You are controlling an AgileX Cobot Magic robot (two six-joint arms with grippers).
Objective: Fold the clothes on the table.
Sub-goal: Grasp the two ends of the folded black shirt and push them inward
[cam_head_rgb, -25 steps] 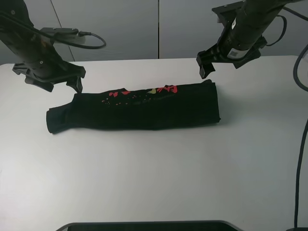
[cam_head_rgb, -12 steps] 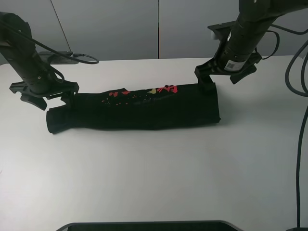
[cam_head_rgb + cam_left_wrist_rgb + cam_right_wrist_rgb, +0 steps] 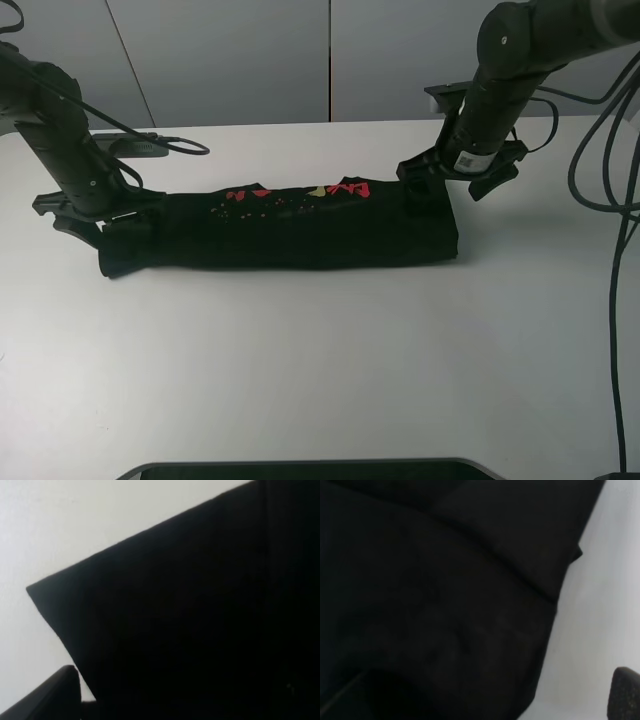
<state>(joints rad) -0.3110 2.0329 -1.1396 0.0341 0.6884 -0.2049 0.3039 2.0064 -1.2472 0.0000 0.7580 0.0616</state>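
The clothes (image 3: 300, 230) are a black T-shirt folded into a long strip across the white table (image 3: 320, 350), with red and yellow print (image 3: 300, 192) along its far edge. My left gripper (image 3: 100, 218) is down at the strip's left end, open, with its fingers on either side of the cloth. My right gripper (image 3: 448, 188) is down at the far right corner, also open. In the left wrist view, black cloth (image 3: 200, 620) fills most of the picture, with one fingertip (image 3: 55, 695) beside a corner of it. In the right wrist view there is folded cloth (image 3: 445, 605) and one fingertip (image 3: 626, 692) over bare table (image 3: 600, 605).
Cables (image 3: 622, 250) hang down the right side from the right arm, and another cable (image 3: 160, 148) trails behind the left arm. A dark flat object (image 3: 300, 468) lies at the table's near edge. Grey wall panels stand behind the table.
Both arms have come down from above the table's far side onto the two ends of the shirt strip. The jaws have stayed open and the shirt has moved only slightly.
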